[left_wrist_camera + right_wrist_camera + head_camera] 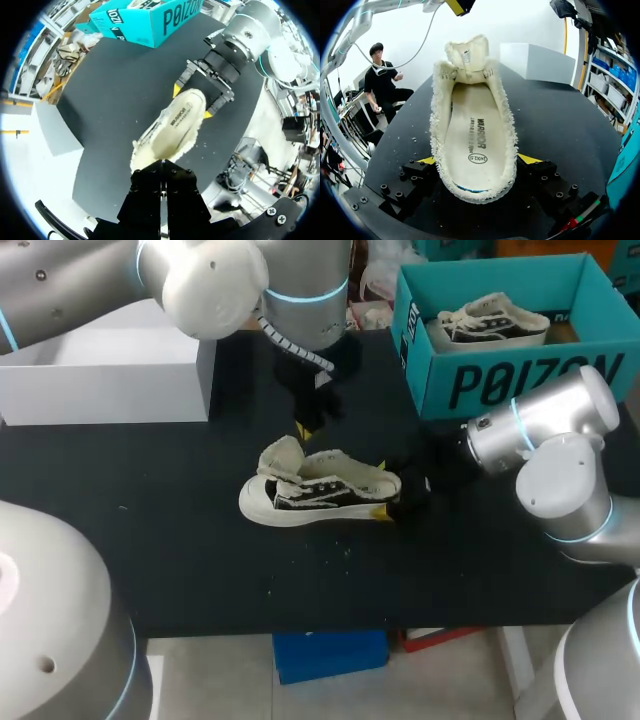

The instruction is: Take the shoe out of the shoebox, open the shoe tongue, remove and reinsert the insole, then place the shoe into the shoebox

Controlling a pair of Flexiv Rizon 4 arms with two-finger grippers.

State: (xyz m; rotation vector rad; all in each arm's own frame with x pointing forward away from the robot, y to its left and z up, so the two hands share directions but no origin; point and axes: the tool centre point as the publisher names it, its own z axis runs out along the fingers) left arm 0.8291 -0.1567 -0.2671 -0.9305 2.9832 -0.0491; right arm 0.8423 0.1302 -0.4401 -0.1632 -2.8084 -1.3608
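Pinching the shoe point(320, 490) on the black table point(150, 540), right hand point(383, 490); left hand point(305, 430) pressed together.

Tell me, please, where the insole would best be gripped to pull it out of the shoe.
Probably at its heel end, from above: the insole lies flat and bare in the collar there, while its front runs under the raised tongue. The right gripper clamps the shoe at its heel from both sides, leaving only the top free.

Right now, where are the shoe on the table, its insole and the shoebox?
shoe point(315, 495): head view, on its dark side panel.
insole point(470, 135): right wrist view, on its middle.
shoebox point(480, 375): head view, on its front wall.
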